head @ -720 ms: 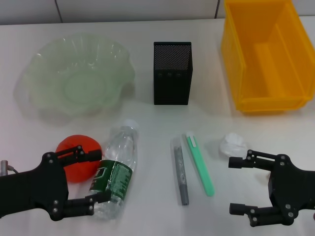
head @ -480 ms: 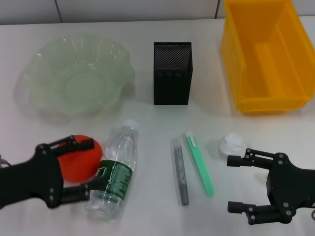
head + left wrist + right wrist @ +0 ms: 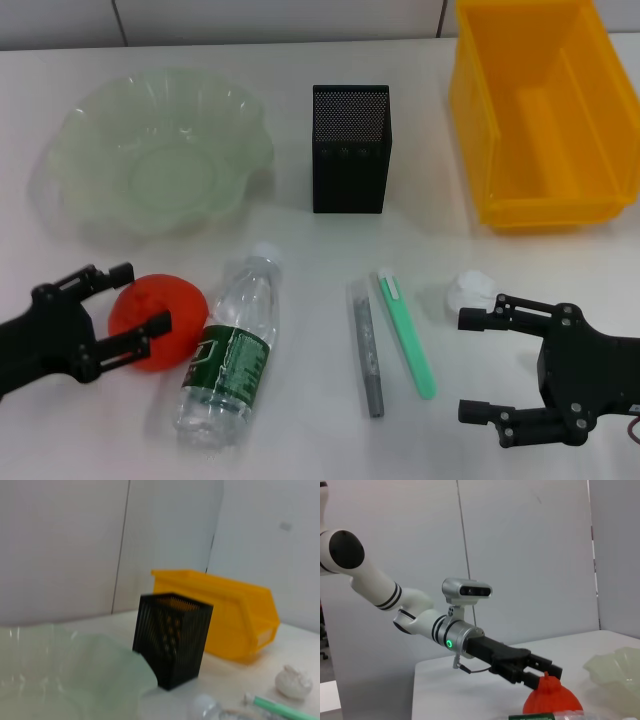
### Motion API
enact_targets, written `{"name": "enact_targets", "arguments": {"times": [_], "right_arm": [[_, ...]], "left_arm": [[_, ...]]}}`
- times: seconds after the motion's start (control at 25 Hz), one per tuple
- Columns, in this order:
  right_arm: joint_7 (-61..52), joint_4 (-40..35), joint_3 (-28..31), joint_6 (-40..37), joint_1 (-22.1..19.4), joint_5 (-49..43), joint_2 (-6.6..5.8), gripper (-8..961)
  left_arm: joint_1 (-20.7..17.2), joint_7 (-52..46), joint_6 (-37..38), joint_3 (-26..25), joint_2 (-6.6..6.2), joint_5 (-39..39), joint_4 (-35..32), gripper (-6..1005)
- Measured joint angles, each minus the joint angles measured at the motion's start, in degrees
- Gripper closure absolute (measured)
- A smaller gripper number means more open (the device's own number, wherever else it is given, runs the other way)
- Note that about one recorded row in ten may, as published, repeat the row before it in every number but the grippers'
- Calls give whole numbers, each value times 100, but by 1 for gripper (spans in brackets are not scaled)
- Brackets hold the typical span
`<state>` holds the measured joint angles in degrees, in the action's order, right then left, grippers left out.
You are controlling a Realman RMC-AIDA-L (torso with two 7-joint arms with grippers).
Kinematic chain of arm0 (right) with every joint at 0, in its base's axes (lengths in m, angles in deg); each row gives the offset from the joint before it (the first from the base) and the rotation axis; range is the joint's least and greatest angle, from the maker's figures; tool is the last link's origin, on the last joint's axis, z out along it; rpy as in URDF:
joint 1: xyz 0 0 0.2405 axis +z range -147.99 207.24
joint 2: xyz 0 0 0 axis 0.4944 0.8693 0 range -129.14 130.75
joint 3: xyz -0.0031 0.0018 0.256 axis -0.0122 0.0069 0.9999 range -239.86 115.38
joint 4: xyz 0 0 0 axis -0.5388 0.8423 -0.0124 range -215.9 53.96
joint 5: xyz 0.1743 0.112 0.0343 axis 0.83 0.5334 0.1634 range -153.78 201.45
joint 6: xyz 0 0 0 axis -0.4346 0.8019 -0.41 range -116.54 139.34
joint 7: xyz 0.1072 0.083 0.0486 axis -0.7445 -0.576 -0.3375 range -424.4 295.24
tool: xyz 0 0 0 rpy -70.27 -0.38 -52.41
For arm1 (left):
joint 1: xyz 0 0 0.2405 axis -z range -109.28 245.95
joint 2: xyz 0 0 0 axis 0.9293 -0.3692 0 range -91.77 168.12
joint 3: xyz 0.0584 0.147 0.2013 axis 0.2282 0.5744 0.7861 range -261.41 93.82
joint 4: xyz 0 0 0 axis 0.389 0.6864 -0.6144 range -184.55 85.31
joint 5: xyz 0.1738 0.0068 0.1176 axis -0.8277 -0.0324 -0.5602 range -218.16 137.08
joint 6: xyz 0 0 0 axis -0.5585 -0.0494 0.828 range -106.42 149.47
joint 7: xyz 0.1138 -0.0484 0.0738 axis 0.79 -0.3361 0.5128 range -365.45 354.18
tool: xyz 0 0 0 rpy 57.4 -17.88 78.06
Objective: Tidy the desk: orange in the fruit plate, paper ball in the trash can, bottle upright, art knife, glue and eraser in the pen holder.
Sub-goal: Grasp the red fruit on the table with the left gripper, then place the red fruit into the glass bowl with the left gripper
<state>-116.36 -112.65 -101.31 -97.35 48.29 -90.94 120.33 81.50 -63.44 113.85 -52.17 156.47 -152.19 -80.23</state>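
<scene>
Fingers of the left tool (image 3: 128,300) stand apart at the left edge of the surface (image 3: 300,250), reaching round the orange (image 3: 160,318); whether they touch its skin cannot be told. That fruit is round and orange-red, lying on the surface just beside the bottle (image 3: 232,350) and in front of the fruit plate (image 3: 70,190), a pale green translucent dish with a ruffled rim. The bottle lies on its side, clear plastic with a dark green label, white cap toward the pen holder (image 3: 349,148). That holder is a tall square cup of black mesh, standing upright at mid-surface. In front of it lie a grey stick (image 3: 367,352) and a mint-green art knife (image 3: 407,335), side by side and apart. Next comes the paper ball (image 3: 468,291), a small crumpled white wad, just beside the upper finger of the right tool (image 3: 480,365), whose fingers are spread wide over bare surface. The trash can (image 3: 480,140), bright yellow and rectangular, stands at the far right.

The right wrist view alone shows the left arm side-on, with its fingers on either side of the orange's top. The left wrist view shows the holder and the yellow bin from low down, with the plate's rim close by.
</scene>
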Motion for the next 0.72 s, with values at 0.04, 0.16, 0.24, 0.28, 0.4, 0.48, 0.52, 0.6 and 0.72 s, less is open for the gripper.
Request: {"name": "enact_targets", "arguments": {"times": [0.04, 0.16, 0.24, 0.28, 0.4, 0.48, 0.52, 0.6, 0.72], "right_arm": [[-1, 0, -7, 11, 1, 0, 0, 110], [-2, 0, -21, 21, 4, 0, 0, 111], [-14, 0, -10, 21, 4, 0, 0, 111], [-20, -1, -2, 21, 4, 0, 0, 111], [-26, -2, 8, 22, -4, 0, 0, 111], [-30, 2, 8, 21, -17, -1, 0, 110], [-30, 2, 8, 21, -17, -1, 0, 110], [-36, 6, 7, 22, -21, -1, 0, 110], [-44, 34, 9, 18, -34, 0, 0, 110]], "left_arm": [[12, -3, -58, 0, 0, -49, 41, 282], [28, 1, -232, 1, 0, -109, 91, 298], [30, 8, -249, 13, -2, -181, 79, 308], [37, 38, -235, 9, -5, -259, 51, 313], [37, 105, -236, -15, 2, -271, 29, 362], [39, 143, -251, -36, 7, -264, 23, 441], [43, 145, -253, -46, 7, -263, 23, 481], [56, 150, -229, -125, 9, -259, 6, 560], [56, 162, 25, -415, 13, -249, -133, 631]]}}
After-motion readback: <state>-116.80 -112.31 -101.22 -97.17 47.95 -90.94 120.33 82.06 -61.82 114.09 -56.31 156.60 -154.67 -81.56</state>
